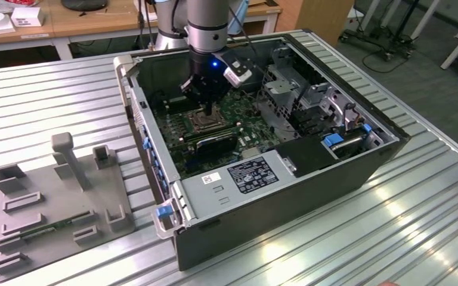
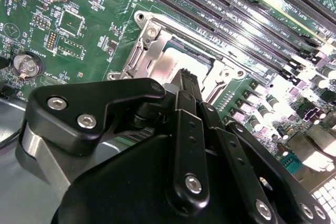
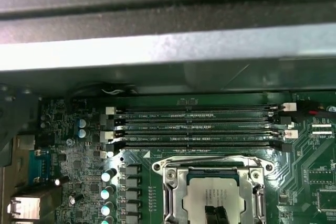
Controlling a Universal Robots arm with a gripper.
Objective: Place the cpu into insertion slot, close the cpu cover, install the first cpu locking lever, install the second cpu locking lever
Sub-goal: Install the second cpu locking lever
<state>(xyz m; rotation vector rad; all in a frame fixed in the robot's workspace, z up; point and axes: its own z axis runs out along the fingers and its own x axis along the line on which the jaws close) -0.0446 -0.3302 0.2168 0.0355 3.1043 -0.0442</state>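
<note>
1. Nearest the lens in the second wrist view you have the end effector (image 2: 185, 80), its black linkage in the foreground and the fingertips down on the cpu (image 2: 176, 66).
2. The fingers look drawn together into one narrow tip, so take it as closed, pressing on the chip rather than gripping it.
3. The cpu (image 3: 212, 195) sits inside the slot (image 3: 170, 198), flat and square to the silvery rim, beside the memory slots (image 3: 199, 127).
4. I judge you are past step one: seating the chip.
5. The levers can be told apart from the rim here, but the cover cannot.
6. In the exterior view the case (image 1: 293, 196) stands on the tabletop (image 1: 46, 89).
</note>
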